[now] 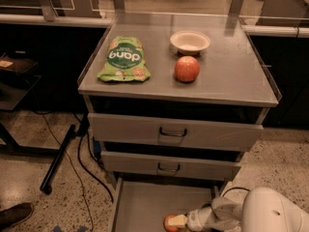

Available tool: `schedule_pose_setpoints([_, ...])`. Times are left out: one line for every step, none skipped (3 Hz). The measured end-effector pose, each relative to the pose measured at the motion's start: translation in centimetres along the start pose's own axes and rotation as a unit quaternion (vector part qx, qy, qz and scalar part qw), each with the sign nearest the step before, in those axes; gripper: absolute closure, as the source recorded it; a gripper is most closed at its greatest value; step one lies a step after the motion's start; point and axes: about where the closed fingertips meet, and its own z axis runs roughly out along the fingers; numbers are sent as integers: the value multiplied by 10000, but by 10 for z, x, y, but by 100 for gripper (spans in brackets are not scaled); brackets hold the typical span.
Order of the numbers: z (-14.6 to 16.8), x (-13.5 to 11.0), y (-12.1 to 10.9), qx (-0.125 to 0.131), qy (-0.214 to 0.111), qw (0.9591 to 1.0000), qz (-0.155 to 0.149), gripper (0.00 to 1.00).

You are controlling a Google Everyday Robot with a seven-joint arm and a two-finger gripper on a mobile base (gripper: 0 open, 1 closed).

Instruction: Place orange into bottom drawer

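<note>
The bottom drawer [140, 204] is pulled open at the foot of the grey cabinet, its flat grey floor showing. The orange [168, 224] sits low in the drawer near the frame's bottom edge, partly cut off. My gripper [176, 221] reaches in from the right, its pale fingers around the orange. My white arm [270, 214] fills the bottom right corner.
On the cabinet top [231, 76] lie a green snack bag [123, 59], a white bowl [190, 41] and a red-yellow apple [187, 68]. The two upper drawers [174, 132] are closed. Black cables and a stand leg [60, 158] lie on the floor at left.
</note>
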Motion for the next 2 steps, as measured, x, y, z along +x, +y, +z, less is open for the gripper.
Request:
schedule_pose_setpoints([0,0,0,0,0,10000,0,34])
schedule_pose_setpoints([0,0,0,0,0,10000,0,11])
